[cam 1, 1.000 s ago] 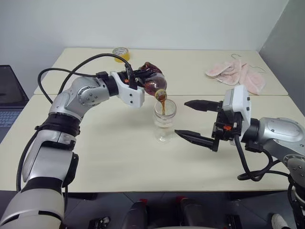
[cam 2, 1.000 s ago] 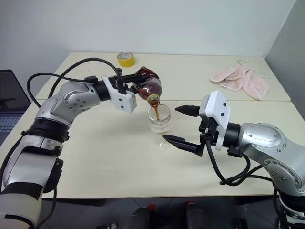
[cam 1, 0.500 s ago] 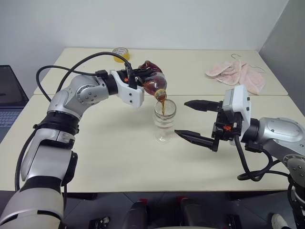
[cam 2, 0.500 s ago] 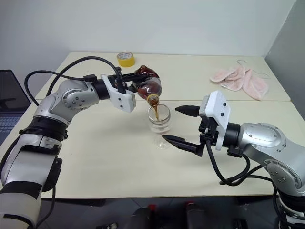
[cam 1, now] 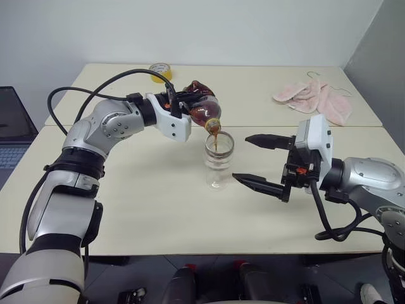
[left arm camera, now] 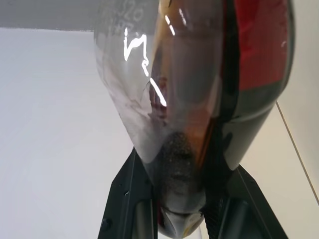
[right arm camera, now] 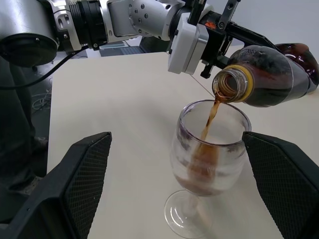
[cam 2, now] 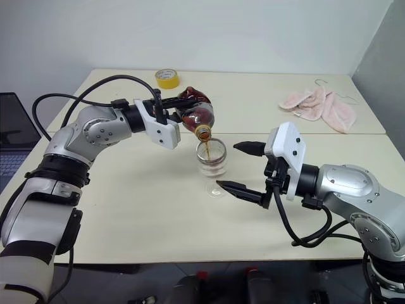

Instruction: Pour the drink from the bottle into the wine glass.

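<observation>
Bare table (cam 1: 158,209) lay open across the frame's lower half. At centre, the left claw (cam 1: 183,104) clamped the tilted bottle (cam 1: 204,109) over the wine glass (cam 1: 218,158); the right claw (cam 1: 262,161) gaped wide just right of it.

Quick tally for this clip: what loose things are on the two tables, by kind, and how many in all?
Bottle, held tilted over the glass: 1
Wine glass: 1
Roll of yellow tape: 1
Pink cloth, a heap at the far right; piece count unclear: 1
Total: 4
</observation>
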`<act>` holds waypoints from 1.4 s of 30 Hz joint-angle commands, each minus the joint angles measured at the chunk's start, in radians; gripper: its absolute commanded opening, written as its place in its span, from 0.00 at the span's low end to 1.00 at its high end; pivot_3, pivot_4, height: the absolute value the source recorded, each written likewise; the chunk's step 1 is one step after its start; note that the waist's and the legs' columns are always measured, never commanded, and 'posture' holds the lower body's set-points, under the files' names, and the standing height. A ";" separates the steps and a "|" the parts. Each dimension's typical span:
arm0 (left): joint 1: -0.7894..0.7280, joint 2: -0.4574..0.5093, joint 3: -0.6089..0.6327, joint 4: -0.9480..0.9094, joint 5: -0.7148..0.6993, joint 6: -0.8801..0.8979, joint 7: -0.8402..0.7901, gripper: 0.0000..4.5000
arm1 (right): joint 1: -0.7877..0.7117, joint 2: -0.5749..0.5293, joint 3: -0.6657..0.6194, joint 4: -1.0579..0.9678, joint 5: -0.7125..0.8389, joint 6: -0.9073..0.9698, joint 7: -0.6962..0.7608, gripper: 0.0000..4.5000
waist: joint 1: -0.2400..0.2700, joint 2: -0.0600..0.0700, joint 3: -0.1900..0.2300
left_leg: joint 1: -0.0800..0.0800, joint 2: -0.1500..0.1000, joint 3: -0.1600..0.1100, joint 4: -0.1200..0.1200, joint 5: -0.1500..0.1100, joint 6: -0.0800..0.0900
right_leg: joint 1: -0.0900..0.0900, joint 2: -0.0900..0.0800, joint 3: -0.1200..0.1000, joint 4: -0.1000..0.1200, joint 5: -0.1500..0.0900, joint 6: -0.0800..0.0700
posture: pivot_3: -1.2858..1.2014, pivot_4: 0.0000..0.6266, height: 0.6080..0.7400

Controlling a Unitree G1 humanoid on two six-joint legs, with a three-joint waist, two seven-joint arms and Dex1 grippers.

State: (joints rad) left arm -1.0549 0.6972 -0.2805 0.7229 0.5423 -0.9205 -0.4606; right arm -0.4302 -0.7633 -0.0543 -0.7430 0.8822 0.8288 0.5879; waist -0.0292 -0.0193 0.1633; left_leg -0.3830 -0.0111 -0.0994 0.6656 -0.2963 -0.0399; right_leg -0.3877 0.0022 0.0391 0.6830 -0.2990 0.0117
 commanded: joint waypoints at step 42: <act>0.505 -0.174 0.397 -0.668 -0.649 1.083 -0.020 0.17 | 0.016 -0.011 0.023 -0.009 -0.053 -0.042 0.052 1.00 | 0.000 0.000 0.000 | 0.000 0.001 -0.002 0.003 0.000 0.000 | 0.000 0.000 0.001 0.002 0.000 0.000 | 0.52 0.24 1.00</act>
State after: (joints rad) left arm -0.5507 0.5257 0.0581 0.1401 -0.0650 0.1181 -0.5208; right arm -0.4110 -0.7684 -0.0198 -0.7370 0.8371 0.8112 0.6310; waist -0.0296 -0.0193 0.1630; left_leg -0.3831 -0.0104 -0.1013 0.6683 -0.2962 -0.0402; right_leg -0.3876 0.0018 0.0408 0.6848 -0.2990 0.0116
